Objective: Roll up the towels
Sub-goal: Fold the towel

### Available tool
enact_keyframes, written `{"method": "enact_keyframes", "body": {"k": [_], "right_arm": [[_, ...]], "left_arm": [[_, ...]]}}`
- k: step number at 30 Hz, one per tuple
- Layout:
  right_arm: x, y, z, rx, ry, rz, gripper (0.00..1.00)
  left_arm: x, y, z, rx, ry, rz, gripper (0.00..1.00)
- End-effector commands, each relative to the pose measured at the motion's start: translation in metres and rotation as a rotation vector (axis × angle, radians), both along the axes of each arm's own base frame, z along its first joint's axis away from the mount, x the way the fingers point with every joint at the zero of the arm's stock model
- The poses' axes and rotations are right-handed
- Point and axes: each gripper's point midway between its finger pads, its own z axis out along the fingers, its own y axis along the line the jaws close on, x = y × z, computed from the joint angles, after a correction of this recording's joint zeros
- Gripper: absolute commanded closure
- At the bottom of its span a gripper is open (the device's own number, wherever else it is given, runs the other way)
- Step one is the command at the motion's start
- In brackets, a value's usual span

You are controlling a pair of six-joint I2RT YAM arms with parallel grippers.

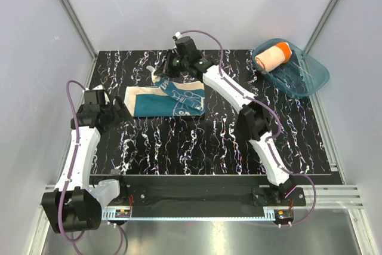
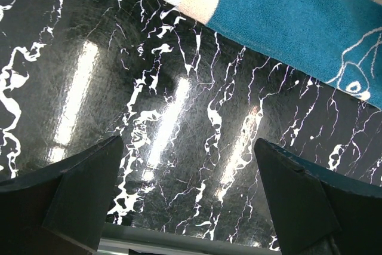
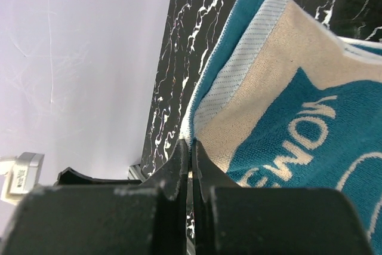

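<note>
Top external view, teal towel (image 1: 170,101): spread on black marbled table (image 1: 209,147), left of centre, far edge lifted.
Orange towel (image 1: 271,57): rolled, lying in translucent tub (image 1: 305,82), far right.
Right gripper (image 1: 173,67): fingers together, clamped on teal towel's far edge.
Left gripper (image 1: 119,110): fingers wide apart, holding nothing, just left of teal towel.

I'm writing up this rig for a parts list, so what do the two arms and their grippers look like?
The left arm and right arm have white link shells with black joints and black bases. A purple cable loops along each. The left gripper and right gripper have plain black, wedge-shaped fingers.
</note>
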Motion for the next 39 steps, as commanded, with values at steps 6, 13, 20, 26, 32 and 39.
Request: {"method": "enact_keyframes", "body": {"k": [6,13,20,26,32,39], "right_arm": [[-0.013,0.050,0.016,0.136,-0.063,0.091,1.00],[-0.029,0.079,-0.001,0.171,-0.058,0.162,1.00],[-0.051,0.112,-0.039,0.220,-0.003,0.253,1.00],[-0.059,0.130,-0.073,0.234,0.050,0.267,1.00],[-0.062,0.139,-0.085,0.257,0.050,0.271,0.41],[-0.056,0.138,-0.051,0.295,-0.032,0.265,0.00]], "left_arm": [[0.004,0.004,0.008,0.017,-0.042,0.023,0.01],[0.003,0.004,0.010,0.018,-0.051,0.026,0.01],[0.003,0.004,0.010,0.018,-0.048,0.026,0.01],[0.002,0.009,0.010,0.039,-0.048,0.045,0.01],[0.002,0.010,0.008,0.043,-0.041,0.050,0.01],[0.001,0.014,0.008,0.057,-0.035,0.066,0.01]]}}
